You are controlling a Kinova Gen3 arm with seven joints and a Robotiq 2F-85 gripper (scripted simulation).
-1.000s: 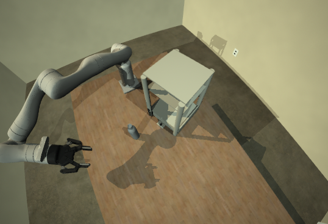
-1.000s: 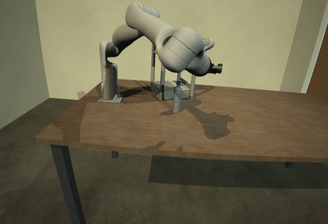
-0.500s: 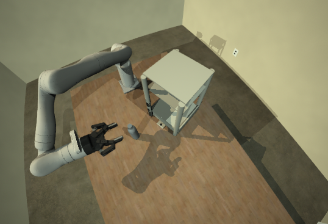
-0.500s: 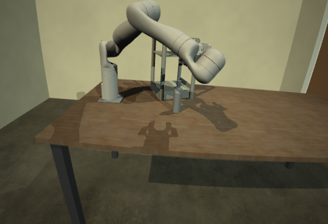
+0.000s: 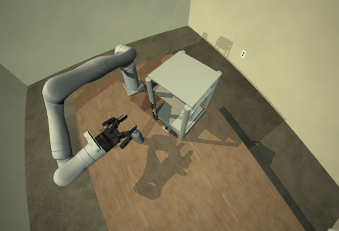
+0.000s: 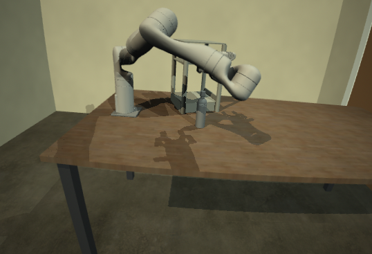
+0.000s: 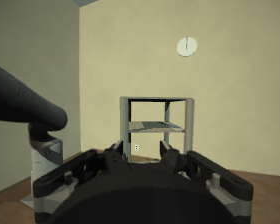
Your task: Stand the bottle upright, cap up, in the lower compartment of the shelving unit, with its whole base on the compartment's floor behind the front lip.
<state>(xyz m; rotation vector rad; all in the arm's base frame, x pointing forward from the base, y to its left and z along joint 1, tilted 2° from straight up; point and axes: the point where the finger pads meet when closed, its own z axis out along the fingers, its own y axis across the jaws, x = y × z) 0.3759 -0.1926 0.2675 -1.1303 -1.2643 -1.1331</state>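
A grey bottle (image 5: 138, 136) (image 6: 201, 112) stands upright, cap up, on the wooden table (image 5: 205, 181) (image 6: 294, 140), a little in front of the shelving unit (image 5: 184, 74) (image 6: 173, 75) (image 7: 125, 120). The unit is pale, with four posts, a flat top and two shelves; its lower compartment (image 5: 170, 116) holds no bottle. My gripper (image 5: 130, 122) (image 7: 141, 146) is open and empty. It hangs above the table near the bottle and faces the unit. In the wrist view the bottle is out of sight. In the exterior view the arm hides the fingers.
The arm's base (image 5: 133, 85) (image 6: 124, 95) stands on the table left of the unit. A small dark and white part (image 5: 165, 128) lies at the unit's front foot. Walls stand behind the table.
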